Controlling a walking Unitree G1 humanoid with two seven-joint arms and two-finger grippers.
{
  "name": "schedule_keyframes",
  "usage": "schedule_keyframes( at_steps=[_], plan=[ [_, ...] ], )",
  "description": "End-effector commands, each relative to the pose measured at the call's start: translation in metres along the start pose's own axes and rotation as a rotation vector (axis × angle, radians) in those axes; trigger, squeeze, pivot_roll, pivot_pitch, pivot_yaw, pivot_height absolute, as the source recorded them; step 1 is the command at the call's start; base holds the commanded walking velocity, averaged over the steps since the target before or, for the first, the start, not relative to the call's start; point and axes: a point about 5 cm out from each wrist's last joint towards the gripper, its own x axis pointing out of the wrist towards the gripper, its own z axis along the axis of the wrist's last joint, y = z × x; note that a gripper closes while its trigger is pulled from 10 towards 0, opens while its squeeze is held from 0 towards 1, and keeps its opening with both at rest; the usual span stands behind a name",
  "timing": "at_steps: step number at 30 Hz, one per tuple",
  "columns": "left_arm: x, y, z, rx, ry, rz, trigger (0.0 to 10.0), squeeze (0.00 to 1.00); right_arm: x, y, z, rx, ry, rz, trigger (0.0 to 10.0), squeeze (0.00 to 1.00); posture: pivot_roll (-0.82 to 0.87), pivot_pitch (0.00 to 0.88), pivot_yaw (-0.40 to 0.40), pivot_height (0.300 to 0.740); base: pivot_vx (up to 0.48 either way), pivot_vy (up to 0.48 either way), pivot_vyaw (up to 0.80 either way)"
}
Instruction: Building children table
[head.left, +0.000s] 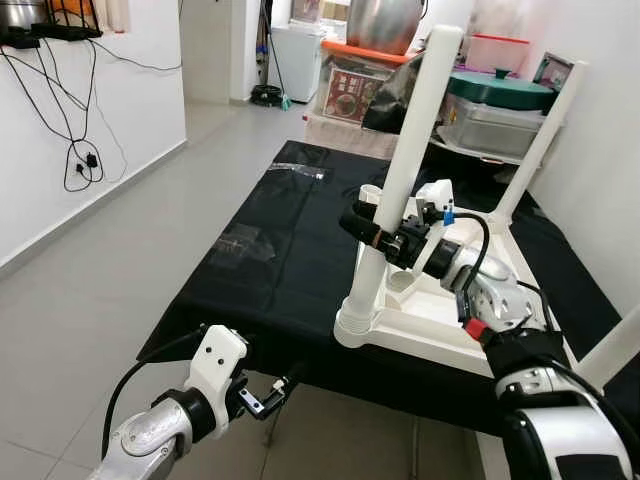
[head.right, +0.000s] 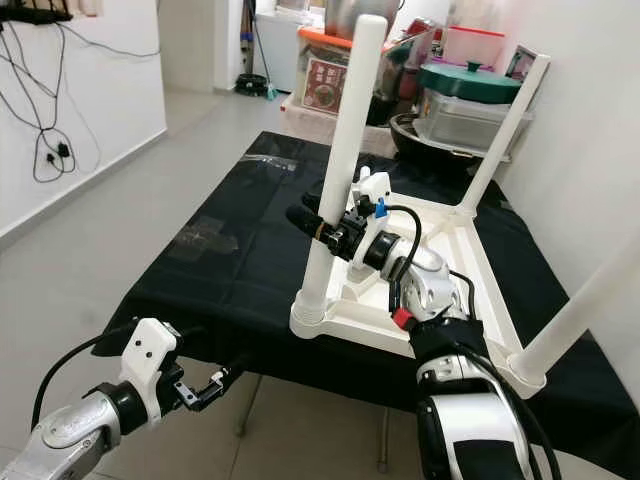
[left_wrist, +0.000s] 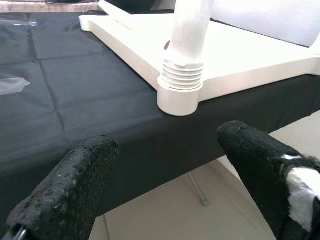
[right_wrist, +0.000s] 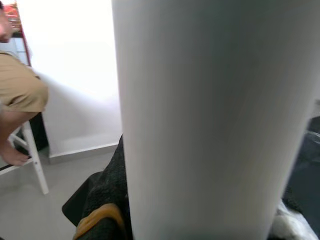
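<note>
A white children's table (head.left: 432, 322) lies upside down on a black-clothed worktable (head.left: 270, 240). Three white legs stand up from it: one at the near left corner (head.left: 412, 125), one at the far right (head.left: 540, 140) and one at the near right (head.left: 615, 345). My right gripper (head.left: 365, 228) is shut around the near left leg at about a third of its height; in the right wrist view that leg (right_wrist: 210, 120) stands right before the camera. My left gripper (head.left: 275, 392) is open just off the worktable's front edge, its fingers (left_wrist: 75, 185) apart, facing the leg's threaded base (left_wrist: 182, 75).
Pots and storage boxes (head.left: 495, 100) are stacked behind the worktable. A white wall with dangling cables (head.left: 80, 160) runs along the left, with open tiled floor (head.left: 150, 260) between. A person (right_wrist: 20, 90) sits on a stool in the right wrist view.
</note>
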Motion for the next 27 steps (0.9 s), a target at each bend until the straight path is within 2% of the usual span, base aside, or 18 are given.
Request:
schedule_keyframes(
  at_steps=[1,4,14,17,20,25,27],
  plan=[
    [0.001,0.0,-0.003,-0.004,0.016,0.0,10.0,0.0,-0.008,0.003,-0.033,0.066,0.129,-0.063,0.0,0.0,0.08,0.0,-0.128,0.74,0.0,0.0,0.0],
    [0.001,0.0,-0.004,-0.007,0.016,0.001,10.0,0.0,-0.007,0.004,-0.036,0.057,0.156,-0.1,0.0,0.0,0.08,0.0,-0.128,0.74,0.0,0.0,0.0],
    [0.004,-0.001,-0.004,-0.009,0.014,0.006,10.0,0.0,-0.005,0.004,-0.056,-0.024,0.336,-0.394,0.0,0.0,0.08,0.0,-0.132,0.74,0.0,0.0,0.0],
    [0.004,-0.001,-0.004,-0.01,0.013,0.007,10.0,0.0,-0.005,0.005,-0.057,-0.029,0.35,-0.418,0.0,0.0,0.08,0.0,-0.132,0.74,0.0,0.0,0.0],
    [0.005,-0.002,-0.004,-0.014,0.011,0.006,10.0,0.0,-0.006,0.006,-0.062,-0.006,0.372,-0.55,0.0,0.0,0.07,0.0,-0.132,0.74,0.0,0.0,0.0],
    [0.006,-0.002,-0.005,-0.016,0.01,0.005,10.0,0.0,-0.007,0.003,-0.064,0.018,0.363,-0.63,0.0,0.0,0.07,0.0,-0.132,0.74,0.0,0.0,0.0],
    [0.006,-0.002,-0.005,-0.019,0.01,0.006,10.0,0.0,-0.008,0.002,-0.068,0.07,0.358,-0.725,0.0,0.0,0.07,0.0,-0.135,0.74,0.0,0.0,0.0]
  ],
)
